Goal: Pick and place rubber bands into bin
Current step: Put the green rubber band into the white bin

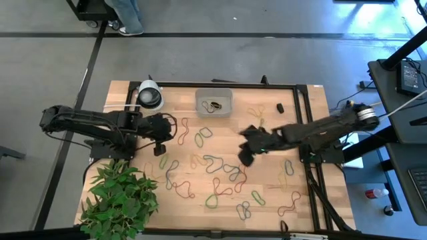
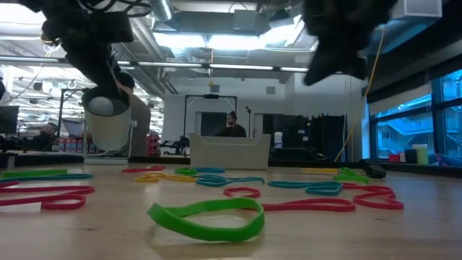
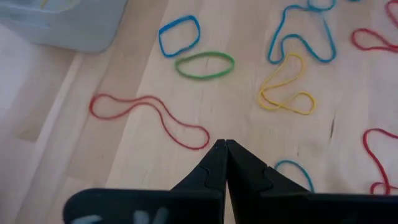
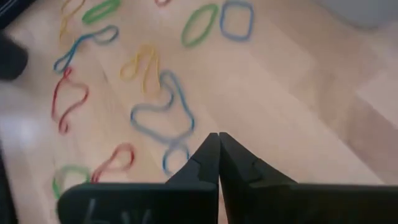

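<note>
Fingers, right gripper [image 4: 218, 140]: pressed tip to tip with nothing visible between them — you carry no band here; in the high view it hangs over the middle-right of the surface [image 1: 307, 207], above the wood and off it.
Fingers, left gripper [image 3: 225, 148]: likewise closed on nothing you can see; it waits over the left part of the surface, near the white lamp.
Bin [image 1: 214, 102]: at the far edge of the surface, about midway between the arms; at least one band already lies inside it.
Rubber bands [image 1: 220, 175]: scattered loose across the wood, thickest in the middle and towards the near edge; none is lifted.
Nearest band to your right fingers: the blue loop [image 4: 163, 111] lies on the wood just ahead of the closed tips; a smaller blue ring sits even closer, partly hidden by the fingers.
Long axis: that blue loop runs roughly away from the tips, slightly aslant — you would likely want the fingers across its thin side, not along it.
Nearer arm: by the high view the right arm is closer to the central cluster; the left has a red band [image 3: 149, 118] just ahead of its own tips.
What the move turns on: you must part the fingers before descending; closed as they stand they cannot straddle a strand.
</note>
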